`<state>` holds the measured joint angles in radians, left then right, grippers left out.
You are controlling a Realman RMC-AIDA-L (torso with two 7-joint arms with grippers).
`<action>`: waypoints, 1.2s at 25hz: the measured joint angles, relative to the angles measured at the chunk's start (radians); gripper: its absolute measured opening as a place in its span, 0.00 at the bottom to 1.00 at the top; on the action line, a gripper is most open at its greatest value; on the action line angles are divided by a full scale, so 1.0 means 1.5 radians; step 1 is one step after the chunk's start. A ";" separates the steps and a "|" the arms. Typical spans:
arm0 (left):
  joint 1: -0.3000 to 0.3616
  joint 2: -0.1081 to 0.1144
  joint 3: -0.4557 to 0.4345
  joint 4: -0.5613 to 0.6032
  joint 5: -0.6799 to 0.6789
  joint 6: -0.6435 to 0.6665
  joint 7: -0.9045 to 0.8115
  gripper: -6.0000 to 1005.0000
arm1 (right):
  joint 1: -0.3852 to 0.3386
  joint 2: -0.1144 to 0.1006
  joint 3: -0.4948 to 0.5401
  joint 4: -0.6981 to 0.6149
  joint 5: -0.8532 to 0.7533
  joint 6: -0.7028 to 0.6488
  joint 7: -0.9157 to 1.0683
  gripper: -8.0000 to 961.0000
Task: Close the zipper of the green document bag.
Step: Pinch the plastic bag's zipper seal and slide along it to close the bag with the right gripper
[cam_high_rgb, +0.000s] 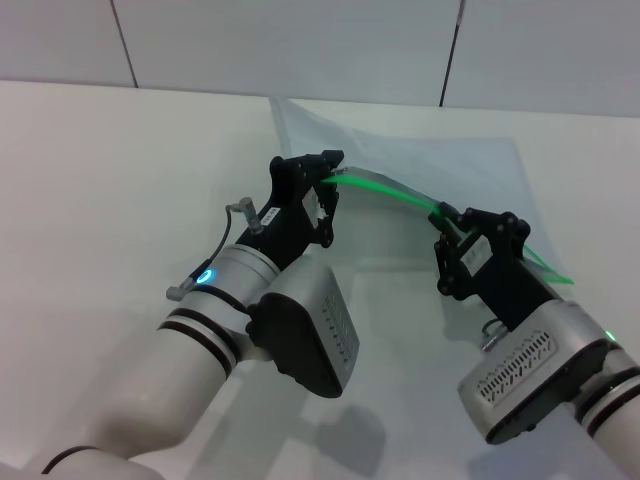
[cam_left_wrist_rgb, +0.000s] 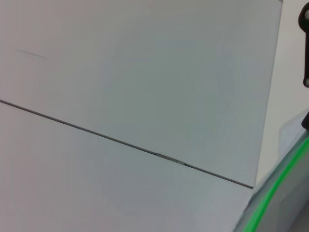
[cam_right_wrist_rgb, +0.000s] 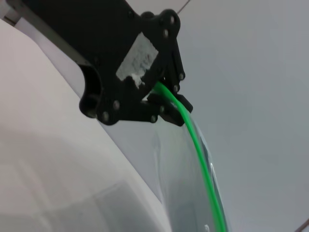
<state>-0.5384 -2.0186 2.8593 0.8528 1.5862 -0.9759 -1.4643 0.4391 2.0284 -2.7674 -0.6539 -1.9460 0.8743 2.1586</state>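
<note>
**Both arms hanging onto the green edge of the bag**

The green document bag is lying on the white tabletop toward the far side, close to the tiled wall, and its near long edge is being lifted off the surface. That edge is the zipper, arcing up like a little bright green bridge between the two arms.

The left arm is reaching forward from the lower left with its wrist angled up and toward the middle. The left pincer is clenching the zipper's left end; the right wrist view shows its black fingertips pinching right down on the green strip.

The right arm is coming in from the lower right, forearm tilted up and pointing inward toward the left arm. The right pincer is sitting right on the zipper further along, looking clamped on it, with the strip's tail poking out past it to the right. I can't make out the slider anywhere.

The left wrist view is mostly wall, plus a sliver of green edge.
</note>
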 joint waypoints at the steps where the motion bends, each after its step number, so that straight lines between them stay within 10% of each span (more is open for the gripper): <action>1: 0.000 0.000 0.000 0.000 0.000 0.000 0.000 0.17 | 0.000 0.000 0.000 0.002 0.000 0.000 0.003 0.09; 30: -0.001 0.000 0.000 0.000 0.007 0.002 0.003 0.18 | 0.000 0.000 0.001 0.039 0.034 0.000 0.023 0.09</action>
<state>-0.5400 -2.0186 2.8593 0.8528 1.5969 -0.9723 -1.4591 0.4386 2.0289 -2.7667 -0.5956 -1.8945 0.8743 2.1929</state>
